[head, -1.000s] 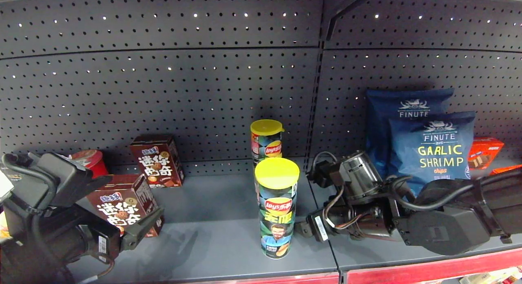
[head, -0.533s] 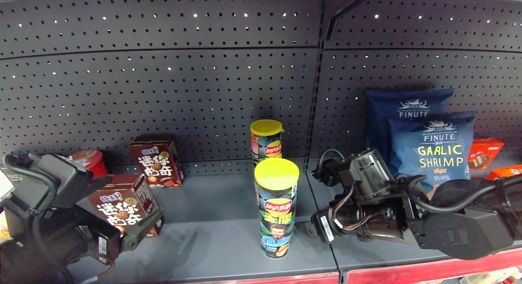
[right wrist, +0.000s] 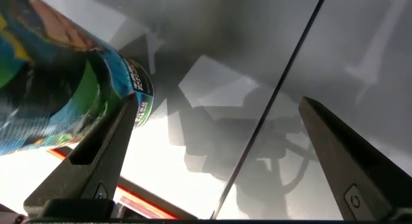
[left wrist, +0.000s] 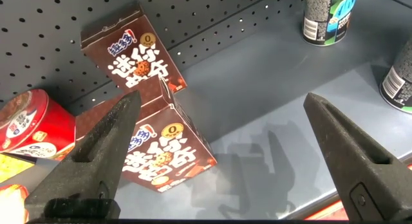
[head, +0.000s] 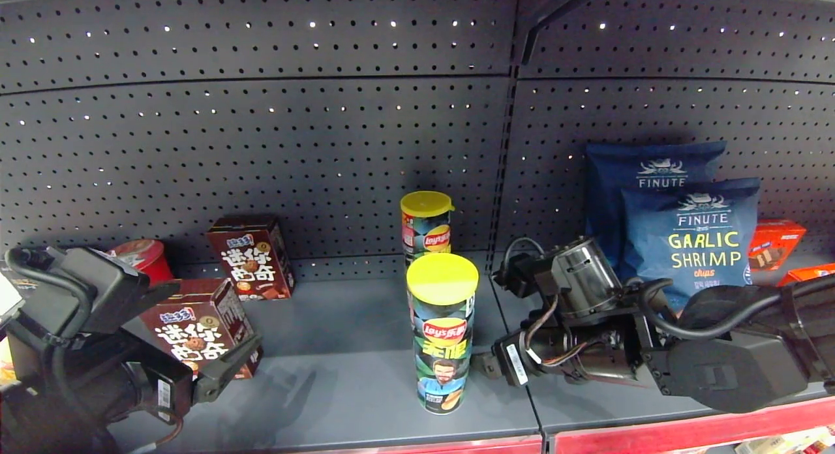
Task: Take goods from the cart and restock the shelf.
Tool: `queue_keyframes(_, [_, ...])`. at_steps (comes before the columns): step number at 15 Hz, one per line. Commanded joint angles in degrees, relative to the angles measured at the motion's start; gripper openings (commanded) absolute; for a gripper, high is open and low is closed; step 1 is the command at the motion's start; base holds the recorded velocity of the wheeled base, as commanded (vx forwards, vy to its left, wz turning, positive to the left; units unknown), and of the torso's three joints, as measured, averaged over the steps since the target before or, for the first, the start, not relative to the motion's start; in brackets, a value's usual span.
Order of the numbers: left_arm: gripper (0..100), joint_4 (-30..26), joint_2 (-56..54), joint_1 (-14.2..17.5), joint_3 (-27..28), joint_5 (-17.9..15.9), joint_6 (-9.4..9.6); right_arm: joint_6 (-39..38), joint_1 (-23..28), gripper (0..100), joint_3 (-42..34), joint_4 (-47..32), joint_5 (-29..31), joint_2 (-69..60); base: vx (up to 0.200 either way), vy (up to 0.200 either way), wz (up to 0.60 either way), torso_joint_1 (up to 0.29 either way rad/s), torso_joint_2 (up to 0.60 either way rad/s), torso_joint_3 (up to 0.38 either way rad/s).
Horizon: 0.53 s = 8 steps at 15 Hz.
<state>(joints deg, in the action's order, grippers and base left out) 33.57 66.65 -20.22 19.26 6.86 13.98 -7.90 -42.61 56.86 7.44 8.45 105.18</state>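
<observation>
Two yellow-lidded chip cans stand mid-shelf, the front can (head: 442, 336) (right wrist: 58, 102) (left wrist: 400, 82) ahead of the rear can (head: 426, 222) (left wrist: 325, 18). My right gripper (head: 481, 364) (right wrist: 219, 153) is open low on the shelf, just right of the front can's base, which stands beside one finger and not between the two. My left gripper (head: 196, 323) (left wrist: 225, 159) is open at the shelf's left, by the front brown cookie box (head: 196, 330) (left wrist: 164, 150). A second brown box (head: 251, 255) (left wrist: 132, 53) stands behind it.
A red tin (head: 143, 255) (left wrist: 29, 124) sits at the far left. Two blue chip bags (head: 691, 235) lean on the pegboard at the right, with orange boxes (head: 776, 242) beside them. The grey shelf (head: 339, 389) has bare room between the boxes and cans; its front edge (head: 652, 431) is red.
My right arm drew back a little to the right, away from the front can, then eased back toward it. The left arm and the goods have not moved.
</observation>
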Motion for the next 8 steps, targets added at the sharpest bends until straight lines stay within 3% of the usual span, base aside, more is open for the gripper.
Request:
queue_keyframes(1, [100,0.00,0.06,0.01,-0.36,-0.01,-0.01,-0.01,-0.20,100,0.10,0.12,-0.01,0.73,0.000,0.000,0.00,0.000,0.00,0.000])
queue_keyframes(8, [100,0.09,0.06,0.01,-0.54,-0.01,-0.10,-0.01,-0.46,100,1.06,0.21,-0.01,1.69,0.000,0.000,0.00,0.000,0.00,0.000])
